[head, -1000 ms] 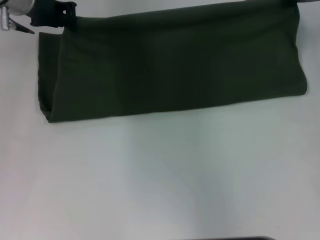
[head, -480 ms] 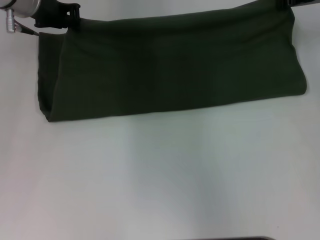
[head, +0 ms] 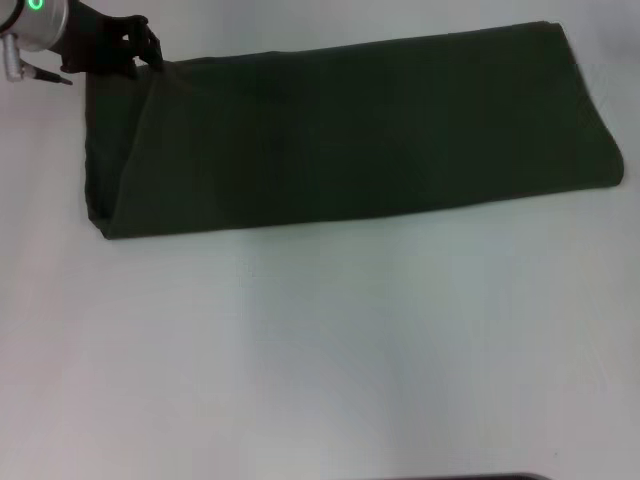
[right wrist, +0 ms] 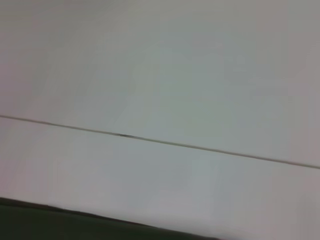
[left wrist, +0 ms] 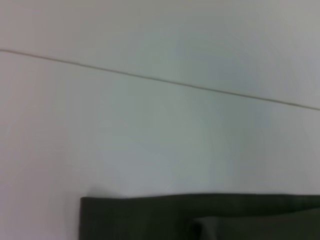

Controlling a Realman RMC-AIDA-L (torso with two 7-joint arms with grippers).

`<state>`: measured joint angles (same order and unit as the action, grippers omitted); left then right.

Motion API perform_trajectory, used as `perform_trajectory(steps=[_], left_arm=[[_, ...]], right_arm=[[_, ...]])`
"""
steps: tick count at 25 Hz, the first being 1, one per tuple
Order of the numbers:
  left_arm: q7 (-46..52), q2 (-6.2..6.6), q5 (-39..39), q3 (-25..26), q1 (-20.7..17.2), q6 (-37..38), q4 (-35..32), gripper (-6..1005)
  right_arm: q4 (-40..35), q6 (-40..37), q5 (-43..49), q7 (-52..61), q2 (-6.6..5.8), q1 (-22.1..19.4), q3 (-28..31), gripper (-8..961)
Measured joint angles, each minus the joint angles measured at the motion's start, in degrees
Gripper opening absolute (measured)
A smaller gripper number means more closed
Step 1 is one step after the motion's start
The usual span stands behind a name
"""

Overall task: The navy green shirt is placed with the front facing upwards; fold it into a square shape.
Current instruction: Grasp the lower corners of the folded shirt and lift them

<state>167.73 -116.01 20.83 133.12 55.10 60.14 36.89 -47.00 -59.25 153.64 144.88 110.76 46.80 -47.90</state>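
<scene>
Head view: the navy green shirt (head: pixel 350 135) lies on the white table (head: pixel 320 350) as a long folded band, plain side up, no lettering showing. Its long near edge runs straight; its left end shows a doubled layer with a narrow strip of underlayer sticking out. The left gripper (head: pixel 135 50) sits at the shirt's far left corner, black fingers touching the cloth edge there; cannot tell whether the jaws are pinching the fabric or parted around it. A green light glows on the silver wrist behind it. The right gripper is out of frame. Against half a second ago: the shirt's far edge, then drawn up and taut between both upper corners, has dropped flat; the right far corner is now free and rounded, with the dark gripper part that stood above it gone; the left gripper has shifted slightly toward the shirt's near edge. Left wrist view: one squared corner of the shirt (left wrist: pixel 200 217) with a second layer lapped over it, lying on the table (left wrist: pixel 150 140), a thin seam line crossing the surface beyond the shirt. No fingers visible. Right wrist view: mostly table (right wrist: pixel 160 75) with the same kind of seam line; a dark sliver of shirt (right wrist: pixel 50 225) at the frame's edge. No fingers visible.
</scene>
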Motion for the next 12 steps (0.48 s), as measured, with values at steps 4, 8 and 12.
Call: perform_trajectory(steps=[4, 8, 12], left_arm=[[0.08, 0.05, -0.03, 0.15, -0.12, 0.23, 0.44, 270], [0.1, 0.19, -0.14, 0.27, -0.22, 0.28, 0.51, 371], [0.05, 0.75, -0.03, 2.36, -1.02, 0.94, 1.78, 529]], right_arm=[[0.14, 0.25, 4.21, 0.71, 0.2, 1.37, -0.05, 337], [0.16, -0.31, 6.43, 1.93, 0.41, 2.33, -0.08, 535], [-0.26, -3.93, 5.61, 2.34, -0.61, 2.84, 0.86, 642]])
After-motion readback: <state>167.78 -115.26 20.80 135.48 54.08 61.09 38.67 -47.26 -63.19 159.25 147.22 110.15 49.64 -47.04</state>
